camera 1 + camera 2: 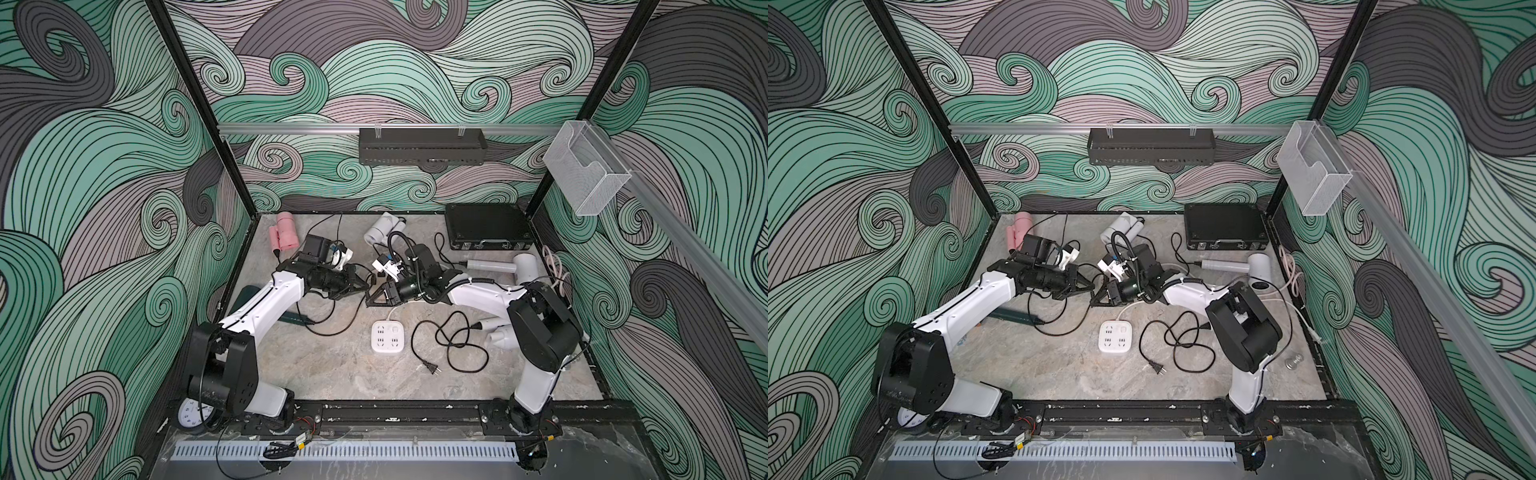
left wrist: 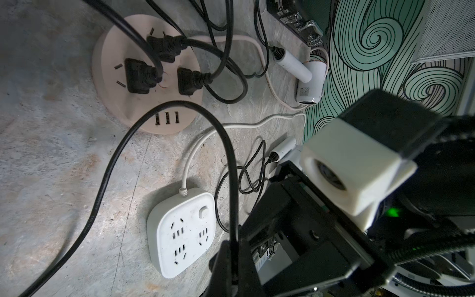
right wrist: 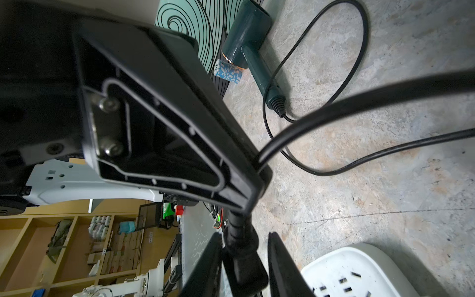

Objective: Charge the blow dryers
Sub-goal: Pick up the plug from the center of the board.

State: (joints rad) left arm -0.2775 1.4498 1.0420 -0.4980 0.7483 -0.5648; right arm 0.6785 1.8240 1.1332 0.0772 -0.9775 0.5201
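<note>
The bench (image 1: 332, 374) is a grey, stone-patterned slab inside a cell whose walls (image 1: 104, 166) carry swirling green, mauve and grey waves. A black wire basket (image 1: 422, 145) hangs on the back rail and a clear holder (image 1: 582, 166) on the side rail. A black case (image 1: 484, 230) lies in the far right corner.

The blow dryers are spread round the bench edges. The pink dryer (image 1: 284, 235) is in the far left corner and the dark green dryer (image 3: 246, 33) lies near the left wall, partly under the left arm. There is a white dryer at the back (image 1: 380, 230), a white dryer near the case (image 1: 519, 268) and a white dryer beside the right arm (image 1: 500, 334). Near mid-bench sits the square white socket block (image 1: 387, 336), with a loose plug (image 1: 432, 368) lying near it. In the left wrist view three black plugs sit on the round peach hub (image 2: 110, 64).

The left hand (image 2: 232, 257) is clamped on a black cord (image 2: 108, 167). The right hand (image 3: 244, 257) has its fingers either side of a second black plug (image 3: 246, 272); whether they press it cannot be told.
</note>
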